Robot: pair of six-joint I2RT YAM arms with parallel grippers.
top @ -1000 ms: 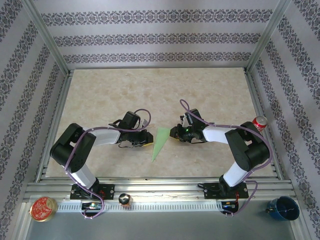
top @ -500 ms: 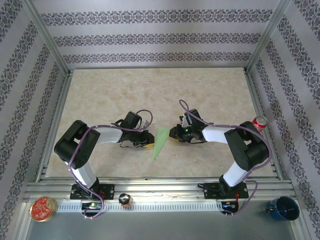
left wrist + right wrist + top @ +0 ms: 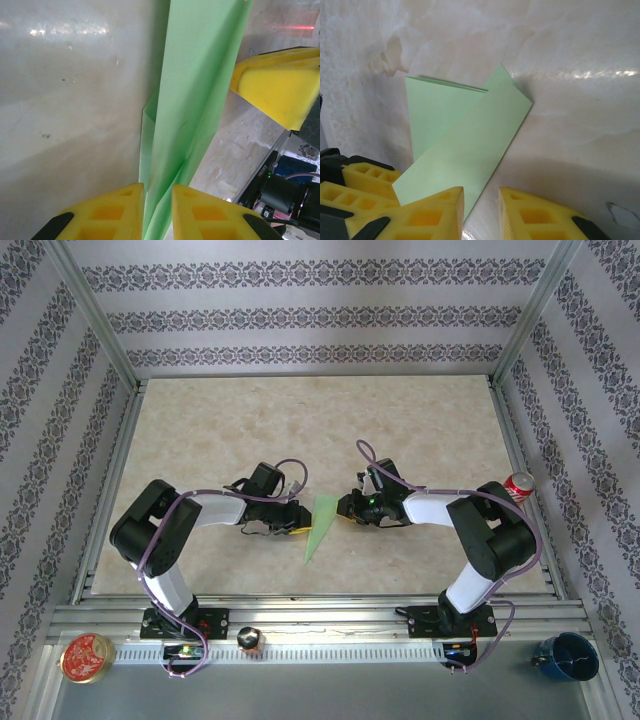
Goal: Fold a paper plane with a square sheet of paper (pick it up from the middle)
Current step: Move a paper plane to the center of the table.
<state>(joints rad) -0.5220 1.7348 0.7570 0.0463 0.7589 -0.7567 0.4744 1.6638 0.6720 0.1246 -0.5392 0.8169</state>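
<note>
Paper plane point(image 3: 318, 525) is pinched in your left gripper point(image 3: 158, 210). Right gripper point(image 3: 481, 210) sits nearly closed at its right edge, and I cannot tell if it's holding. Tug sideways and it tears.

Table point(image 3: 200, 420): beige top with a marbled pattern, smooth, faintly glossy.
Back wall point(image 3: 320, 310): behind the table's far edge; pale wallpaper with horizontal bands of dark damask ornament.
Side walls point(image 3: 40, 390): left and right of the table; same paper, bands running slantwise.
Frame posts point(image 3: 95, 315): bare aluminium, rising from the table's two far corners.
Rail point(image 3: 330, 625): slotted aluminium, along the table's near edge.
Ledge point(image 3: 330, 695): grey, in front of the table.
Light: bright, even; white glare patches point(image 3: 65, 31) on the table top.
Red can point(image 3: 518, 486): upright at the table's right edge.
</note>
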